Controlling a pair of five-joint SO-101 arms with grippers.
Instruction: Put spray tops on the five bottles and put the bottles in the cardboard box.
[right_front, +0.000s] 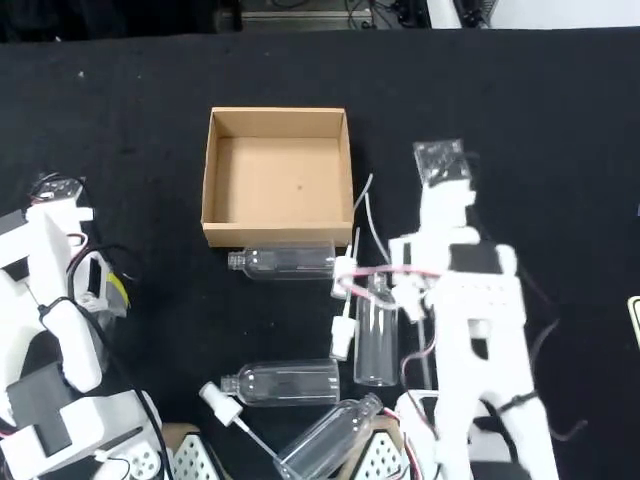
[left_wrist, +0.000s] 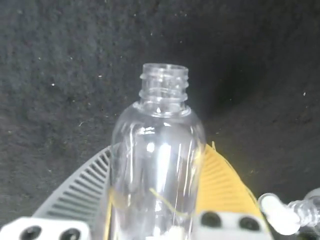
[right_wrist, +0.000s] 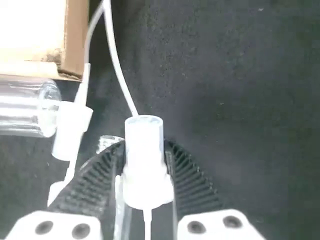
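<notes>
The step in hand looks like the capping of one bottle. The left gripper (left_wrist: 159, 150) has its fingers (left_wrist: 82, 190) clamped around the body of a clear bottle (left_wrist: 160, 125), whose threaded neck (left_wrist: 164, 82) is bare and open, pointing away over the black table (right_front: 520, 120). The right gripper (right_wrist: 144, 150) has its fingers (right_wrist: 192, 172) pinched on a white spray top (right_wrist: 145, 145), whose thin tube (right_wrist: 114, 55) trails back toward the arm bases.

I judge the task to be at an early stage; none of the bottles in sight wears a top, and none lies in the box.

The next move calls for bringing the two arms together, since in the high view they stand well apart. The tube must be fed into the open neck first, then the top seated squarely on the threads. The tube is long and bent, so its tip may miss the mouth.

Four more bottles lie on the table:
- one just beside the box's near wall (right_front: 285, 262);
- one beside the right arm (right_front: 376, 340);
- two nearer the arm bases (right_front: 288, 382) (right_front: 328, 437).

Loose tops lie among them (right_front: 345, 272) (right_front: 342, 338) (right_front: 221, 400). The top and the bottle by the box sit close to the right gripper and could be knocked as it swings away.
</notes>
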